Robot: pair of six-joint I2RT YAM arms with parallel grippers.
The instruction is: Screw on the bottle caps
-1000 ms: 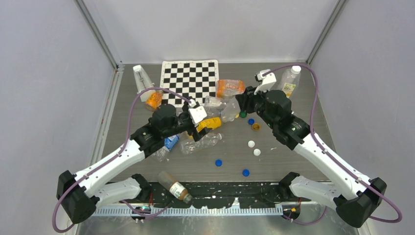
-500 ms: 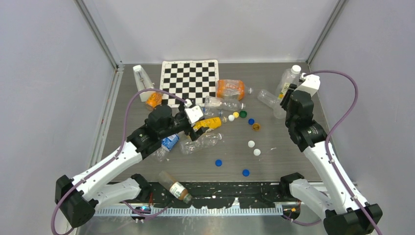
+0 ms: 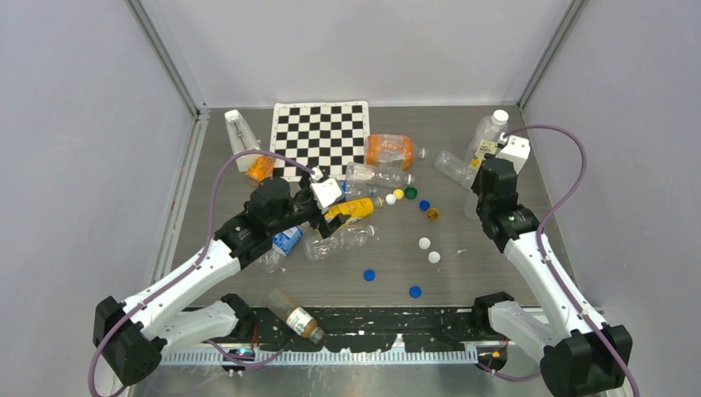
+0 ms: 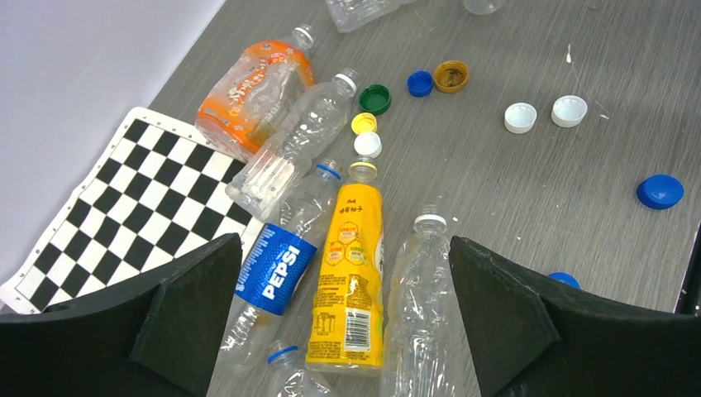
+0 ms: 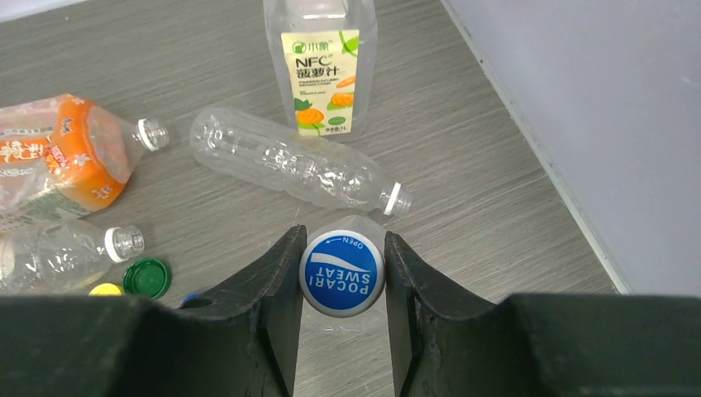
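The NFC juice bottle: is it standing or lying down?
Standing: the NFC juice bottle rests on its base with its label upright, unlike the clear bottle lying flat before it.

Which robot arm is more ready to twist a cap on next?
Right. The right claw grips the blue cap sitting on an upright clear bottle, so it likely only needs to turn. The left claw hangs open over the yellow bottle, holding no cap.

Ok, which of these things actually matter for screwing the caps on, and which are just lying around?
For the job: blue Pocari Sweat cap, held by the right gripper; loose green cap; loose white cap; uncapped yellow bottle.
Just lying about: checkerboard mat; white wedge-shaped object.
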